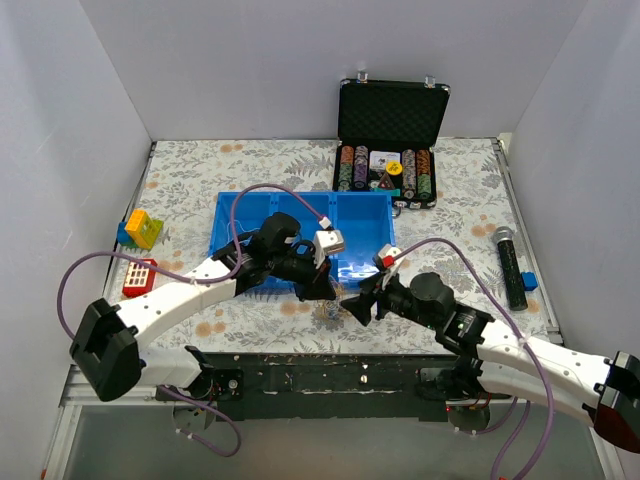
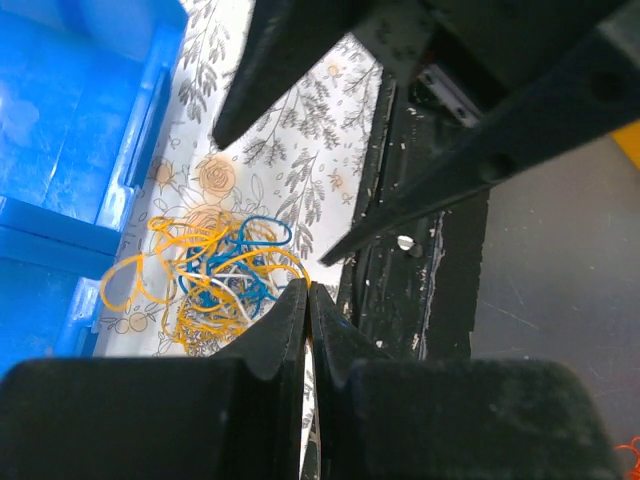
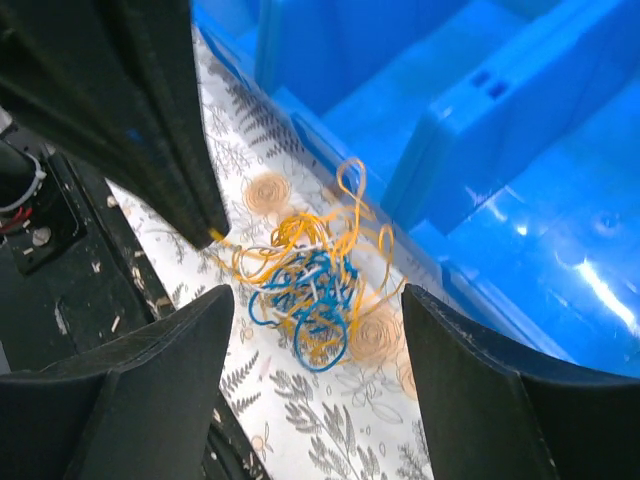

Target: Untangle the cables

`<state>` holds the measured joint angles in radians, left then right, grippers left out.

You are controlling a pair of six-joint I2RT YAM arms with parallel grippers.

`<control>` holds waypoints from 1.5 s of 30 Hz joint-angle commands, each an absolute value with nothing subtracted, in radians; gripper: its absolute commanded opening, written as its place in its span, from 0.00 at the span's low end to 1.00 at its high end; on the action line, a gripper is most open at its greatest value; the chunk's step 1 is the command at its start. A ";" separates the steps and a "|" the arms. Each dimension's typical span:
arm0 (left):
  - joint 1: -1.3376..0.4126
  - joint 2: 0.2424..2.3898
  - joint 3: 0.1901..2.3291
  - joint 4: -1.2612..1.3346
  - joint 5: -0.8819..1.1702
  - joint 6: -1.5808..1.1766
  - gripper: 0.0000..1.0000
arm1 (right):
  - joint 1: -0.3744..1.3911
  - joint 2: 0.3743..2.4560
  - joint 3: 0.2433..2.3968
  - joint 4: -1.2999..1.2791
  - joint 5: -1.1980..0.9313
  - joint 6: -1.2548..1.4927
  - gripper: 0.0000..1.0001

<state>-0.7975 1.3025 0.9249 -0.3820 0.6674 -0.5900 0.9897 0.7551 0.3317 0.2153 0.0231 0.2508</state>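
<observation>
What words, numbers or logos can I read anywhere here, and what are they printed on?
None can be read.
Pack inside the black case: something is printed on it, but it is too small to read.
Red keypad toy: white keys, any marks too small to tell.
Cables and blue tray: no lettering shows.
</observation>
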 commanded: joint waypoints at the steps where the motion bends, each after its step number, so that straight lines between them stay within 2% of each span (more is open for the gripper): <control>1: -0.811 1.213 0.965 -0.428 0.703 -0.557 0.00 | 0.994 0.817 0.413 0.342 0.008 0.212 0.77; 10: -0.822 1.203 1.040 -0.437 0.718 -0.571 0.00 | 1.002 0.896 0.480 0.416 -0.093 0.186 0.77; 17: -0.827 1.206 1.112 -0.442 0.681 -0.565 0.00 | 1.002 0.940 0.473 0.431 -0.187 0.216 0.72; 25: -0.827 1.178 1.124 -0.446 0.663 -0.565 0.00 | 1.002 0.819 0.416 0.425 -0.097 0.206 0.72; 29: -0.828 1.172 1.161 -0.463 0.695 -0.565 0.00 | 1.002 0.850 0.420 0.455 -0.110 0.210 0.69; 36: -0.833 1.192 1.285 -0.486 0.762 -0.589 0.00 | 1.002 0.991 0.448 0.528 -0.167 0.242 0.61; 45: -0.833 1.233 1.563 -0.477 0.713 -0.607 0.00 | 1.002 1.066 0.364 0.569 -0.164 0.264 0.52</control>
